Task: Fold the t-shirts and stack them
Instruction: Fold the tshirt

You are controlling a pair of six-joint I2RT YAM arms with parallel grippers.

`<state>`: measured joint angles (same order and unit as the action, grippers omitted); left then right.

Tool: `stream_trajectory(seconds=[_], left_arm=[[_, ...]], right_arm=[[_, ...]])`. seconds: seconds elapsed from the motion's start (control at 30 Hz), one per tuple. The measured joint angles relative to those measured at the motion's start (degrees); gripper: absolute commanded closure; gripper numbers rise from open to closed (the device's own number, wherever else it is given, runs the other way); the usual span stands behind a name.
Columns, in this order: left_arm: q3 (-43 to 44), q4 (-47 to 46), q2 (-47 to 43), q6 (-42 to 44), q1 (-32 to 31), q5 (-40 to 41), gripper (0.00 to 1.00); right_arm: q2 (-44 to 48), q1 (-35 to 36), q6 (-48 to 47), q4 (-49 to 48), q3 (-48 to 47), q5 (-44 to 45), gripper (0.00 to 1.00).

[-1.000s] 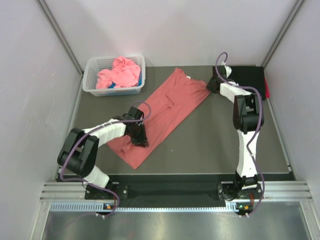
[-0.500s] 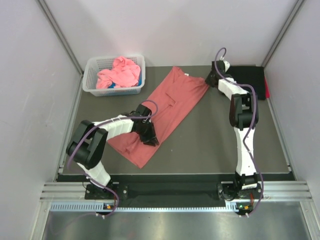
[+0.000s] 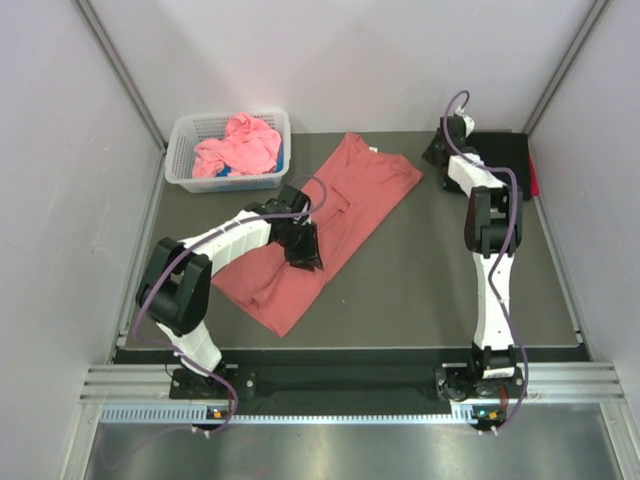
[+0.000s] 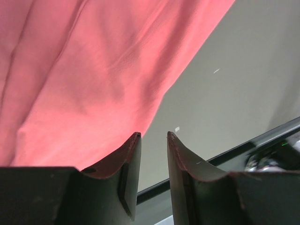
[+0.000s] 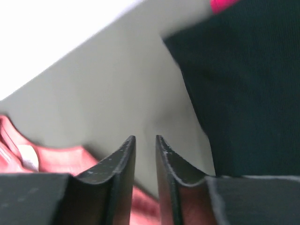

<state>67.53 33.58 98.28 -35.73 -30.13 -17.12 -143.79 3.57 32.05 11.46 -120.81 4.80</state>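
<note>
A salmon-red t-shirt (image 3: 350, 200) lies flat and diagonal on the dark table, from front left to back middle. My left gripper (image 3: 308, 256) hovers over its right edge, jaws slightly open and empty; in the left wrist view (image 4: 153, 135) the shirt (image 4: 93, 70) fills the upper left. My right gripper (image 3: 438, 154) is at the back, between the salmon shirt's collar end and a folded black t-shirt (image 3: 498, 150). In the right wrist view (image 5: 145, 137) it is slightly open and empty over bare table, black shirt (image 5: 253, 84) to the right, salmon shirt (image 5: 56, 159) at lower left.
A white lattice basket (image 3: 182, 165) at the back left holds a crumpled pink t-shirt (image 3: 240, 142). A strip of bright pink cloth (image 3: 532, 180) shows beside the black shirt. Grey walls close in both sides. The table's front edge (image 4: 262, 138) is near the left arm's base.
The left gripper moved right and back across the salmon shirt. The right gripper moved away from the shirt's back corner, right and back toward the black shirt.
</note>
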Motion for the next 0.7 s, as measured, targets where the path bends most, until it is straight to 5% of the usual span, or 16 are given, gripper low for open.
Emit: stream_trajectory(seconds=[0.37, 0.7], left_arm=[[-6.05, 6.58, -6.95, 8.07, -9.22, 8.87, 0.65], [-9.38, 8.59, -10.51, 6.64, -18.78, 18.03, 0.64]], right_arm=[[14.93, 0.92, 6.67, -2.60, 20.79, 0.02, 0.66], [16.00, 2.03, 12.24, -6.19, 27.08, -0.68, 0.69]])
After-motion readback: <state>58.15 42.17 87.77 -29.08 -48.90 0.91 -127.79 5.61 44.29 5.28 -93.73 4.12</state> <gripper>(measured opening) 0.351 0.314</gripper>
